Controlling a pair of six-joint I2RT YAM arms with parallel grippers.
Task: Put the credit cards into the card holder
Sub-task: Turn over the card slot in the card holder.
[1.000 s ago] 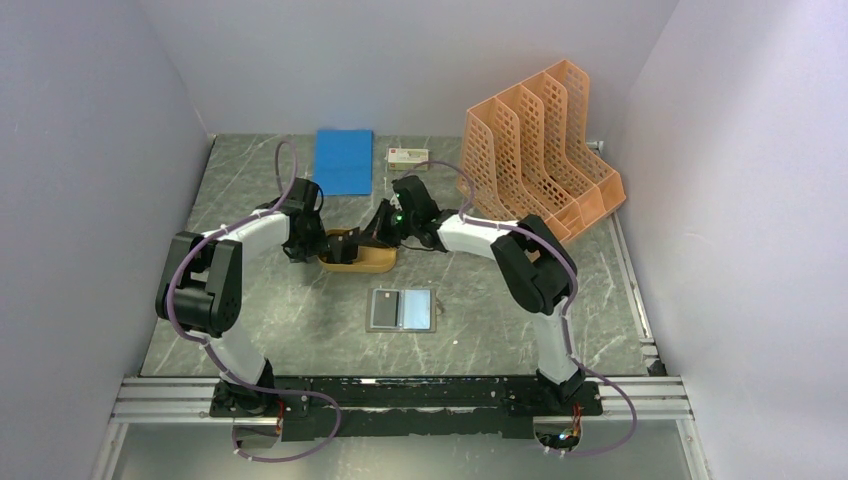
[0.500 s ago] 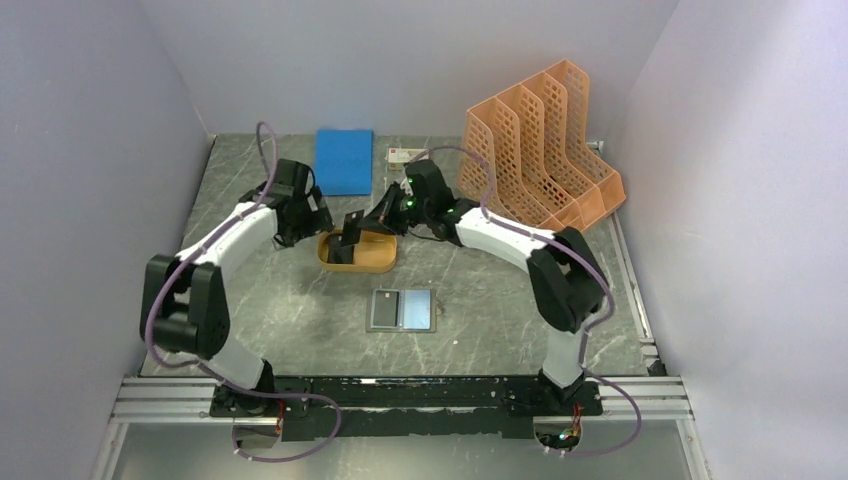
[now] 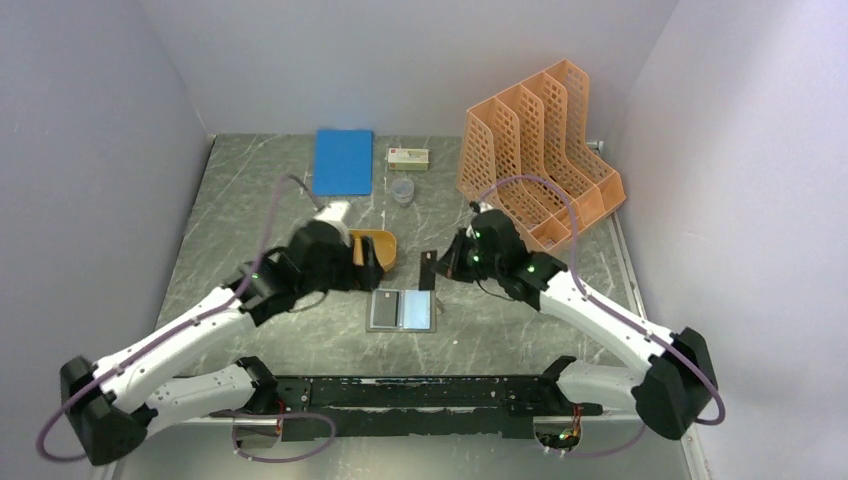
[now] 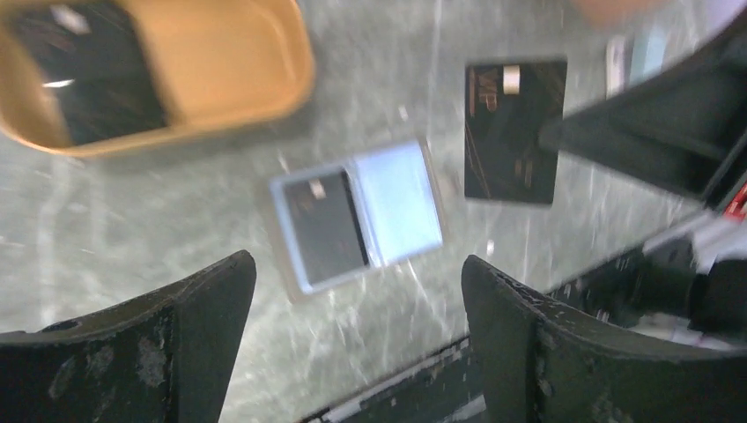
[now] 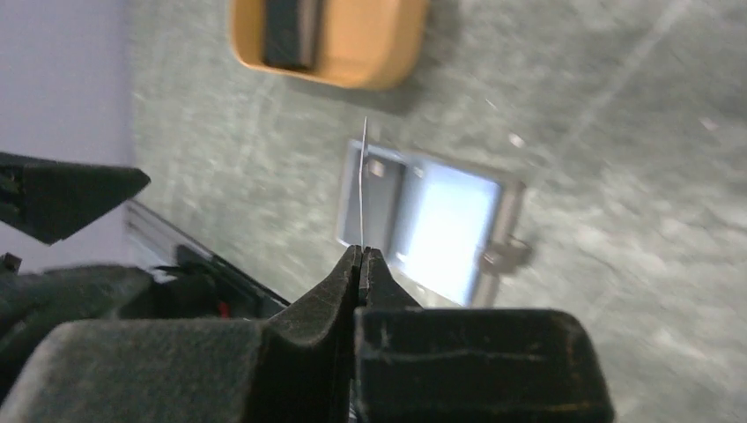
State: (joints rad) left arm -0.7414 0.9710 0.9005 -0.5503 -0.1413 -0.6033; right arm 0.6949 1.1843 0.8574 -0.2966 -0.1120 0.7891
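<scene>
1. Your right gripper (image 5: 363, 257) has its fingers pressed together on one credit card (image 4: 514, 132). It pinches the card's upper edge, so the card hangs down with its thin edge toward the wrist camera.
2. In the overhead view this card hangs just right of centre, off the table and near the upper right corner of the card holder (image 3: 402, 310). Holding it on edge probably lets it slide into a slot.
3. The card holder lies opened flat at centre frame. Its left half is dark, apparently a card, and its right half is pale blue.
4. Your left gripper (image 4: 354, 264) is spread wide and holds nothing. It hovers over the holder, perhaps ready to steady it.
5. The orange tray (image 3: 385, 243), just above the holder in the frame, contains a second credit card (image 4: 97, 79).
</scene>
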